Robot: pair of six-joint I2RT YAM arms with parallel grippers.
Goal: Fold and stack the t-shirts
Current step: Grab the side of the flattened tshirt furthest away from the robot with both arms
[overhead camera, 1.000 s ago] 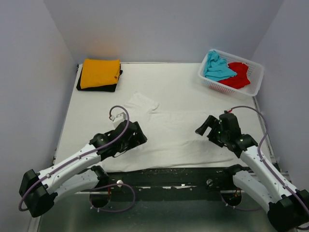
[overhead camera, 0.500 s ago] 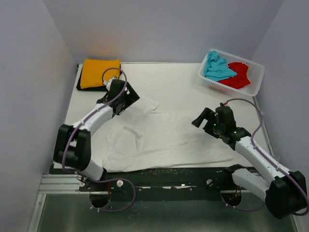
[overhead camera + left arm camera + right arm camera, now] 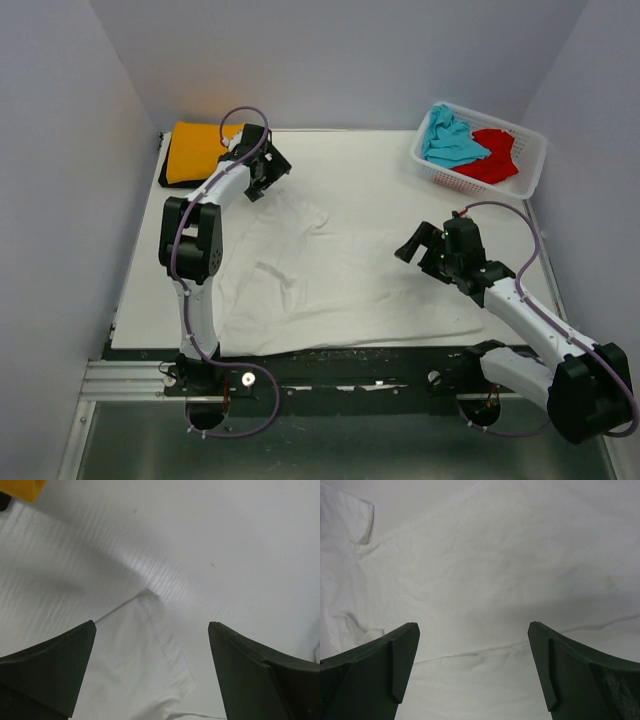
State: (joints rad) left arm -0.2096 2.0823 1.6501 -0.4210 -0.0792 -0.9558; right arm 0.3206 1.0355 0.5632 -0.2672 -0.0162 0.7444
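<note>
On worktop middle, white t-shirt spread mostly flat, wrinkled on left side, sleeve poking out far left. Just past sleeve tip, left gripper hovering, jaws wide apart, empty, close to folded orange-yellow t-shirt in far-left corner. Over shirt's right part, right gripper, jaws wide apart, empty. Far right, turquoise t-shirt and red t-shirt bunched in basket. Risks: closing on bare worktop at thin sleeve edge; catching one layer only, fold dragging crooked; left arm brushing orange-yellow t-shirt, knocking it askew; uneven lift between sides, more wrinkles.
</note>
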